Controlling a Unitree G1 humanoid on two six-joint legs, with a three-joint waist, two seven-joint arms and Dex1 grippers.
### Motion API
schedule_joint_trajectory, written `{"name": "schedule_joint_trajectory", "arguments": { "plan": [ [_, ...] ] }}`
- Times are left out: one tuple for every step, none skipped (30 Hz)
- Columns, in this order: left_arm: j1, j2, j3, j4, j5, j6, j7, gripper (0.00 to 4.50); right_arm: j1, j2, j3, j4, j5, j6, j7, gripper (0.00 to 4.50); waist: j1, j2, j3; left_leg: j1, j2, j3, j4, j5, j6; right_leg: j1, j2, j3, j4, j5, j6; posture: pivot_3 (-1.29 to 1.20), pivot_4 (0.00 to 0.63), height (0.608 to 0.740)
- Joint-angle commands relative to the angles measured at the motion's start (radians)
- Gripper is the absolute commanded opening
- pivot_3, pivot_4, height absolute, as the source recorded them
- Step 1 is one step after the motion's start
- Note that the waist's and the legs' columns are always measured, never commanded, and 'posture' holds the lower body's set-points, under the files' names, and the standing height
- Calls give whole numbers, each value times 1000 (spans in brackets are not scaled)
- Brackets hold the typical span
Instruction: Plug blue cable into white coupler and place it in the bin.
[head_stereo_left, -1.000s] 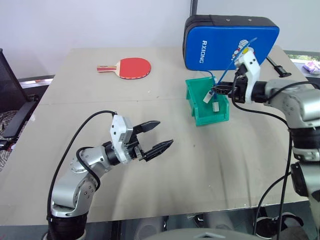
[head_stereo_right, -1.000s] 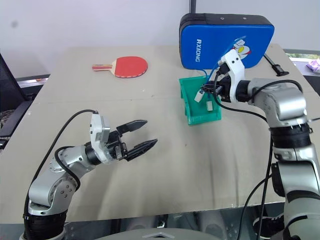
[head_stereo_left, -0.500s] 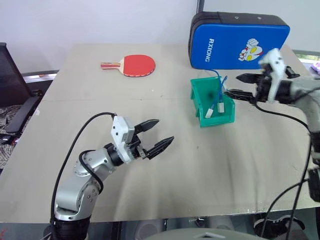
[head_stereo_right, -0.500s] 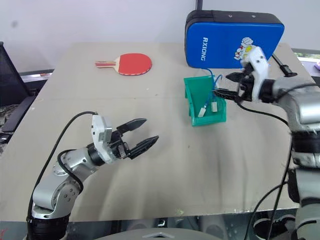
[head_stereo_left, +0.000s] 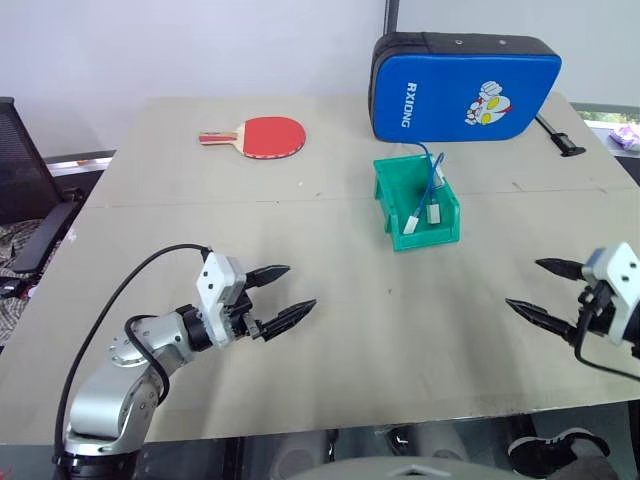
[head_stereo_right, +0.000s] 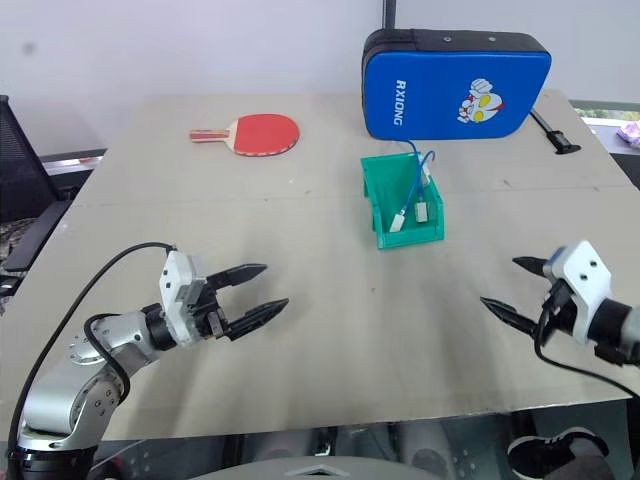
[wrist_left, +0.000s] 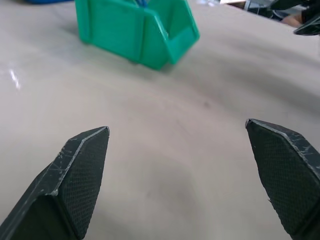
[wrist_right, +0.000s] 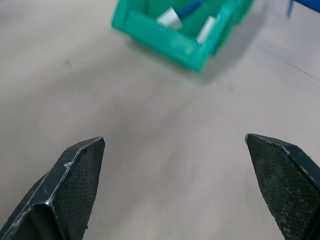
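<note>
- Now, on the left: left gripper (head_stereo_left: 275, 295) low over the bench (head_stereo_left: 330, 360), fingers spread wide, nothing between them.
- Further back on the left: red paddle (head_stereo_left: 265, 134) lying flat, well apart from everything else.
- Centre: green bin (head_stereo_left: 415, 203) standing upright on the bench, lower front lip turned toward the near edge.
- Inside the bin: blue cable (head_stereo_left: 432, 170) looping up over the back wall and running down into the compartment, thin and bright blue; two small pale blocks at the bottom, one of them presumably the white coupler (head_stereo_left: 434, 214), though too small to tell which, or whether the plug is fully seated.
- Behind the bin: big blue padded case (head_stereo_left: 462, 87) standing on edge, just beside the back wall.
- Right: right gripper (head_stereo_left: 546, 291) near the bench's front edge, well clear of the bin, fingers wide apart and empty.
- Step in hand, judging by the layout: placement looks finished, cable and blocks resting in the bin.
- Next move: likely none beyond keeping both arms clear; perhaps a check on the overhanging loop.
</note>
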Motion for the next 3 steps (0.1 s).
{"name": "schedule_joint_trajectory", "arguments": {
  "plan": [
    [38, 41, 31, 13, 8, -31, -47, 4500, 64, 13, -52, -44, -22, -65, -10, 4465, -2, 0, 0, 0, 0, 0, 0, 0, 0, 0, 0, 0, 0, 0, 0, 0, 150, 740],
    [48, 53, 34, 21, 10, -36, -60, 4500, 81, 18, -54, -48, -21, -71, -12, 4465, -2, 0, 0, 0, 0, 0, 0, 0, 0, 0, 0, 0, 0, 0, 0, 0, 150, 740],
    [56, 65, 38, 29, 17, -40, -65, 4500, 96, 20, -52, -51, -25, -82, -12, 4465, -2, 0, 0, 0, 0, 0, 0, 0, 0, 0, 0, 0, 0, 0, 0, 0, 150, 740]
  ]
}}
